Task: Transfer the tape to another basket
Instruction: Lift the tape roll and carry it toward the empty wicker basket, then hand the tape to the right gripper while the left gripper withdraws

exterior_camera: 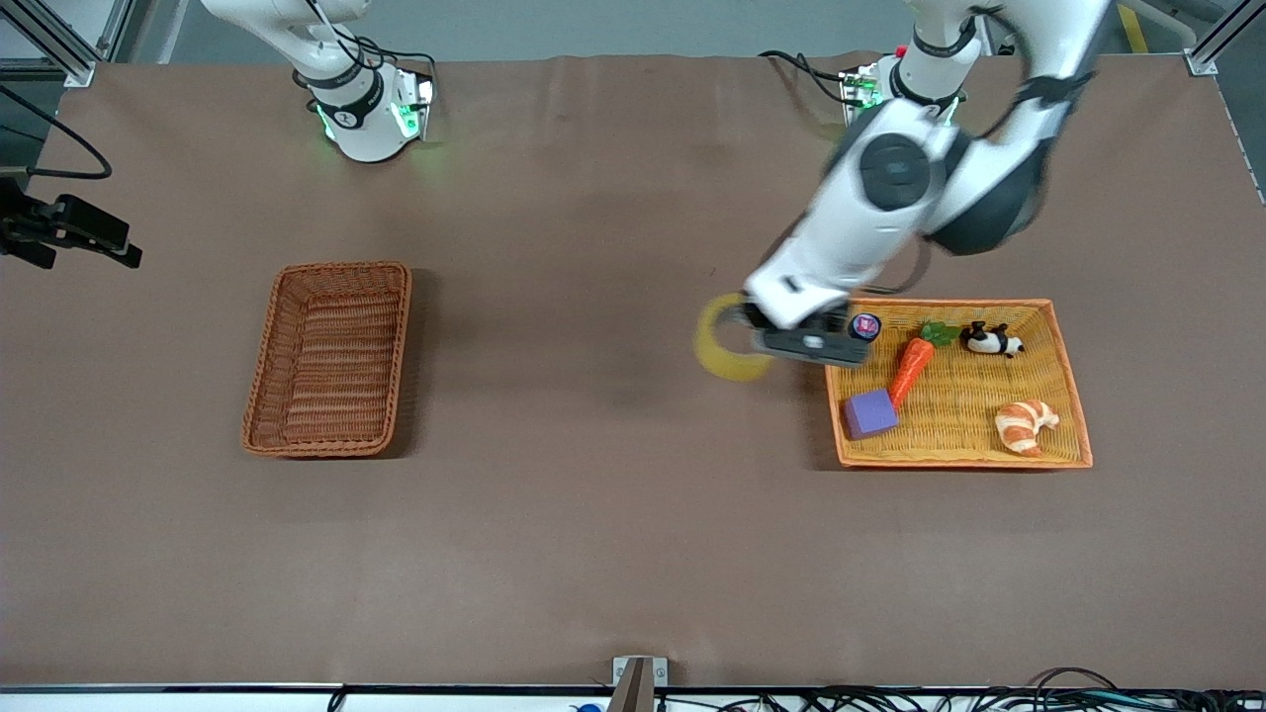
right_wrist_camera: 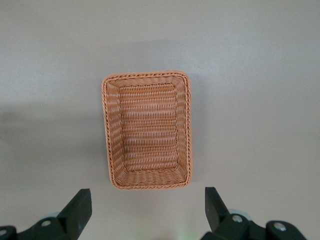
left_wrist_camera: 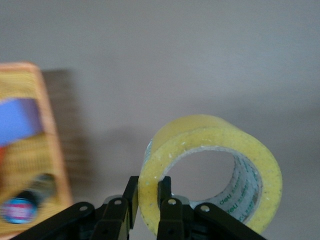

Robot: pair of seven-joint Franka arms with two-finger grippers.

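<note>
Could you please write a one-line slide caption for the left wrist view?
Left end effector clamps the wall of the tape roll above the bare table, just outside the orange tray.

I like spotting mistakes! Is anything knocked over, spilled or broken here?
Nothing stands out. The left gripper holds the tape by its wall, over the bare table beside the orange tray. The toys lie neatly in the tray. The brown basket sits flat, with the open right gripper above it.
</note>
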